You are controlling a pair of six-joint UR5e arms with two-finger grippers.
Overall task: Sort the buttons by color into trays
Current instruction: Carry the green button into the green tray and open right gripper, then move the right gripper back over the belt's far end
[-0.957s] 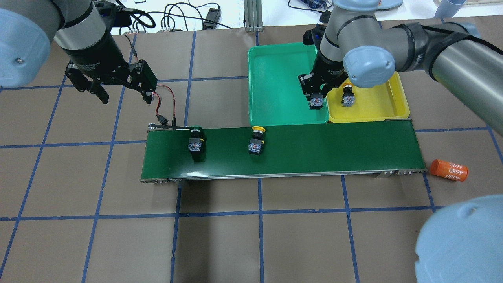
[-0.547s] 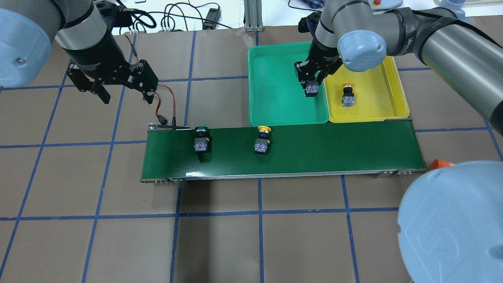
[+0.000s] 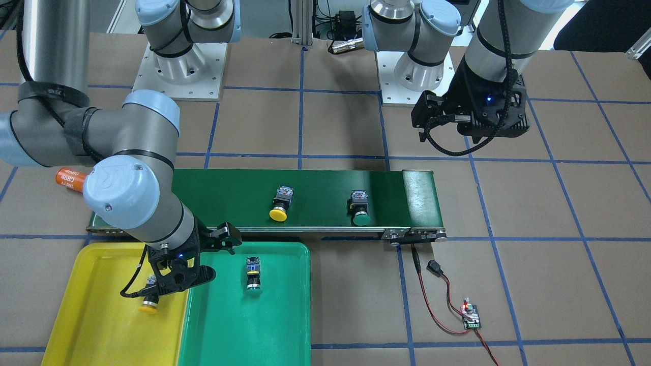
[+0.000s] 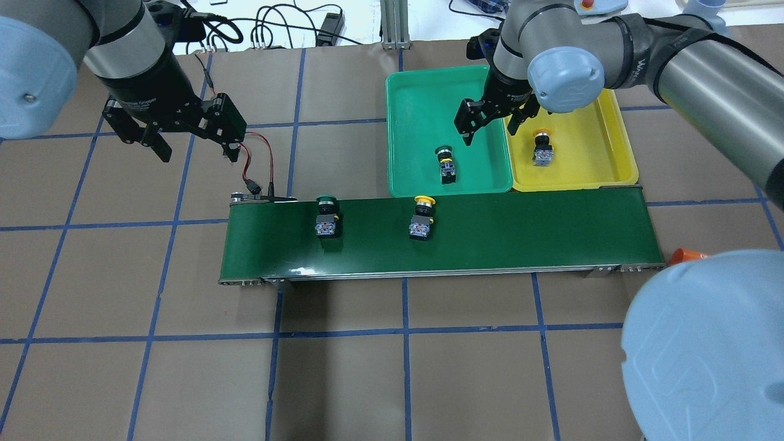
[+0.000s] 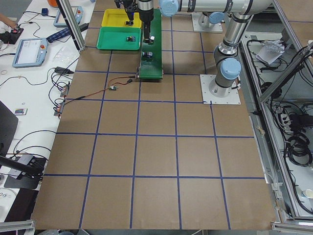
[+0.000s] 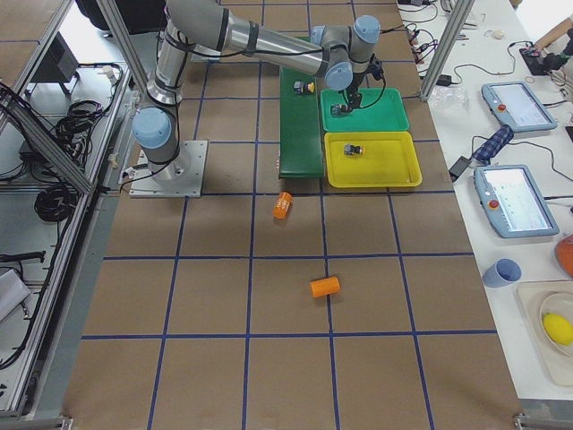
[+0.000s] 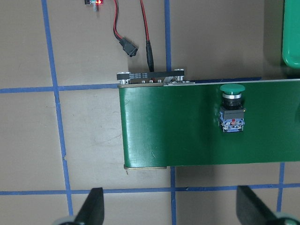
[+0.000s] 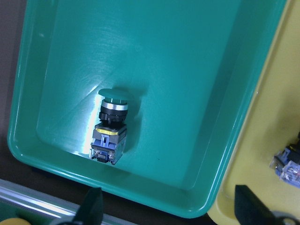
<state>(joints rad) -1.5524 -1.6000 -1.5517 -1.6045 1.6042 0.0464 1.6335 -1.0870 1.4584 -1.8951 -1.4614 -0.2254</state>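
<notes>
Buttons stood half sorted. The right gripper (image 4: 489,128) hung with its jaws spread wide and empty, beyond the conveyor belt (image 4: 520,233) on the side away from the robot, over the seam where the two trays met. Just belt-ward of it, one green button (image 4: 446,165) lay on its side on the floor of the teal-green tray (image 4: 416,104), cap pointing away from the belt and clear of both fingers. The drop looked finished, so the step in hand was probably the retreat. Rising straight up before swinging toward the belt would keep the fingers off the tray walls and off the yellow button (image 4: 541,147) lying close by. The left gripper (image 4: 196,147) was also wide open and empty, off the belt's end on the robot's left, above bare table.

The teal-green tray held that single green button. The yellow tray (image 4: 588,162), touching it and likewise butted against the belt's far edge, held the one yellow button. On the belt a second green button (image 4: 326,217) and a second yellow button (image 4: 422,217) waited, well apart, caps toward the trays.
</notes>
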